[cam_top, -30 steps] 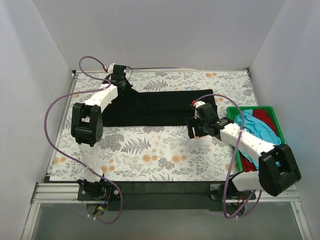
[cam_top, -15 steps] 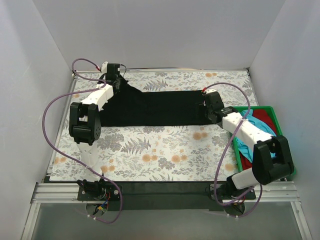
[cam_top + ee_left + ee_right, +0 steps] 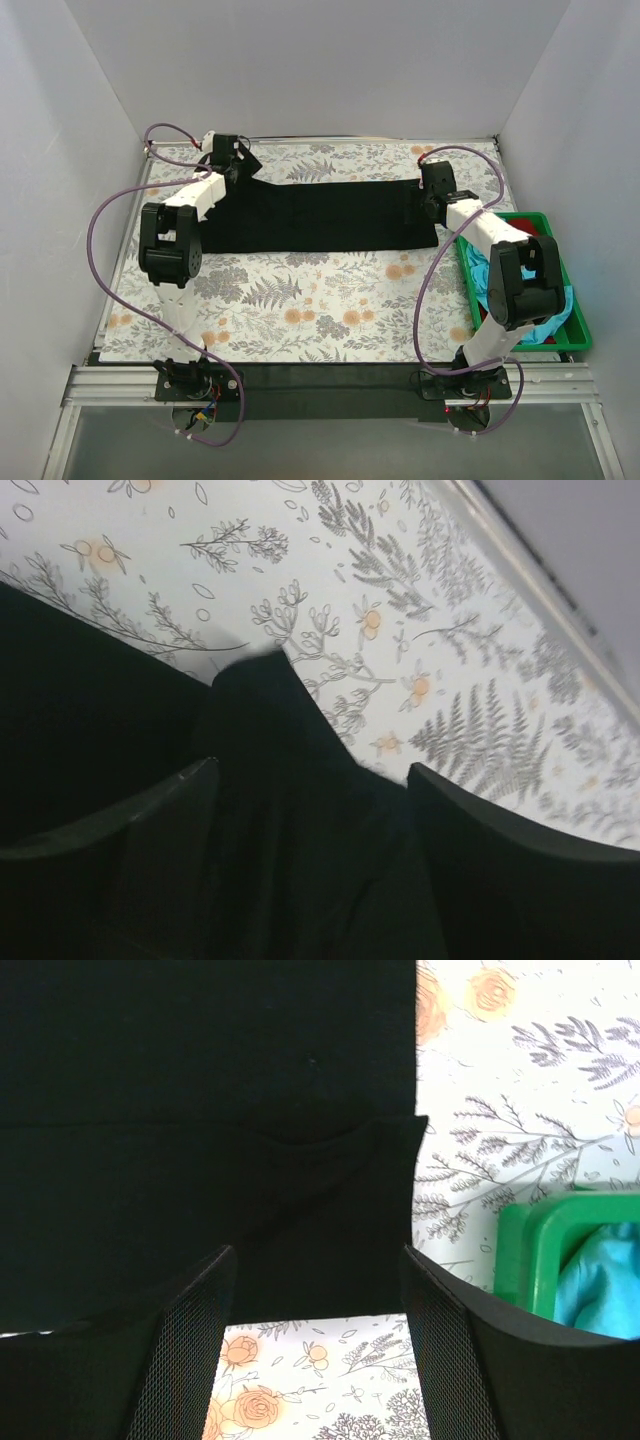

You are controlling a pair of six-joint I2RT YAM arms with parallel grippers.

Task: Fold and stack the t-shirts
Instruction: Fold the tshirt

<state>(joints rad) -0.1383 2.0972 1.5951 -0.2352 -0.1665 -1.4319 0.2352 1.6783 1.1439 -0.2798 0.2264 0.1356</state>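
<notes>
The black t-shirt (image 3: pixel 320 215) lies as a long folded band across the far half of the table. My left gripper (image 3: pixel 238 158) hovers at its far left corner, jaws open, with a peaked fold of the black cloth (image 3: pixel 270 740) lying loose between the fingers (image 3: pixel 150 810). My right gripper (image 3: pixel 434 197) hangs open over the shirt's right end (image 3: pixel 330 1210), holding nothing. A turquoise t-shirt (image 3: pixel 545 322) and a red t-shirt (image 3: pixel 528 228) sit bunched in the green tray, partly hidden by the right arm.
The green tray (image 3: pixel 578 330) stands at the right edge of the table, and its corner (image 3: pixel 535 1245) shows close to my right fingers. A floral mat (image 3: pixel 300 300) covers the table. White walls enclose three sides.
The left gripper has opened and let go of the shirt's far left corner, which now rests on the mat. The right arm swung from mid-table to the shirt's right end.
</notes>
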